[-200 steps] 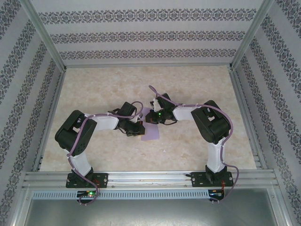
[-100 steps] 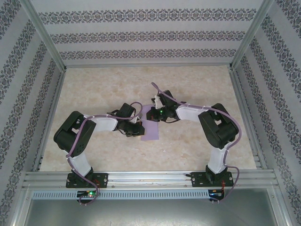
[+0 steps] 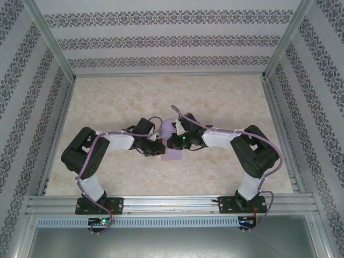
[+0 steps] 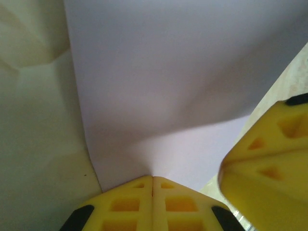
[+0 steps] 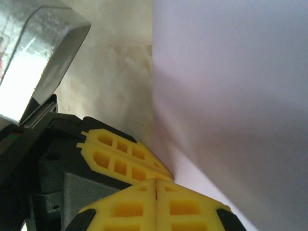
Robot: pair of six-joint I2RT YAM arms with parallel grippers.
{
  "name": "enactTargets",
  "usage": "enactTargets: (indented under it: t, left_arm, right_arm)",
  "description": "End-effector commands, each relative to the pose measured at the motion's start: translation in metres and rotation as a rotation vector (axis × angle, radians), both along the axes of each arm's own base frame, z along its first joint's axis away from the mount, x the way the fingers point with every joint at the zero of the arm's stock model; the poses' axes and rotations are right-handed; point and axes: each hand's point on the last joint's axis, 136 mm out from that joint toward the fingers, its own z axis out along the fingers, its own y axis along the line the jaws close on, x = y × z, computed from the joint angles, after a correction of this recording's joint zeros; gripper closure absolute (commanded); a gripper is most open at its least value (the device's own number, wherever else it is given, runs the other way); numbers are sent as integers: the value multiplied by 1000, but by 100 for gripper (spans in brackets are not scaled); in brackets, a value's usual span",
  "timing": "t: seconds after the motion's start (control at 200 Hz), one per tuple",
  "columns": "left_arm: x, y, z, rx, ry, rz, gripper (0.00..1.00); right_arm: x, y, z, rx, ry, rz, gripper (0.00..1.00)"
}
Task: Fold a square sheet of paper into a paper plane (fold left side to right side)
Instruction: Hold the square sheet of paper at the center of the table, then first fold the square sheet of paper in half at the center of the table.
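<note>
The square sheet of paper (image 3: pixel 172 156) is lilac and lies as a narrow folded strip at mid-table, between the two wrists. In the left wrist view the paper (image 4: pixel 168 72) bows up as a raised layer over a flat one. My left gripper (image 3: pixel 159 150) is shut, its tips (image 4: pixel 152 178) touching the paper's near edge with nothing between them. My right gripper (image 3: pixel 171 144) is also shut, its tips (image 5: pixel 156 181) on the paper (image 5: pixel 231 86) right beside the left fingers (image 5: pixel 120 156). The right fingers (image 4: pixel 269 163) appear at the left wrist view's right side.
The beige marbled tabletop (image 3: pixel 226 102) is framed by aluminium rails and patterned walls. The left arm's silver wrist housing (image 5: pixel 38 57) hangs close over the right gripper. Purple cables (image 3: pixel 183 114) loop above both wrists.
The right arm has swung toward the near edge, sliding its shut gripper along the paper until it sits beside the left gripper. The left arm has stayed put.
</note>
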Motion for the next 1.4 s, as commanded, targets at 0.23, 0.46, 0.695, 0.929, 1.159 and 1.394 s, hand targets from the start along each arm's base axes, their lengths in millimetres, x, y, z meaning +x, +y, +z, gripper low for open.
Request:
enactTargets:
  t: [0.23, 0.46, 0.695, 0.929, 1.159, 1.394]
  left_arm:
    - [1, 3, 2, 12, 5, 28, 95]
    - [21, -11, 29, -54, -59, 29, 94]
    - [38, -16, 26, -51, -84, 28, 94]
    - [54, -20, 20, -52, -98, 39, 94]
    - [64, -17, 19, -39, -110, 45, 94]
    - [66, -8, 16, -12, -115, 58, 94]
  right_arm:
    - [-15, -16, -47, -106, 61, -28, 100]
    - [-24, -33, -66, -159, 88, -14, 100]
    - [-24, -42, -73, -185, 93, 0, 100]
    - [-25, -46, -79, -208, 101, 2, 100]
    - [-25, -52, -84, -228, 103, 0, 100]
    - [-24, -56, -83, -227, 102, -5, 100]
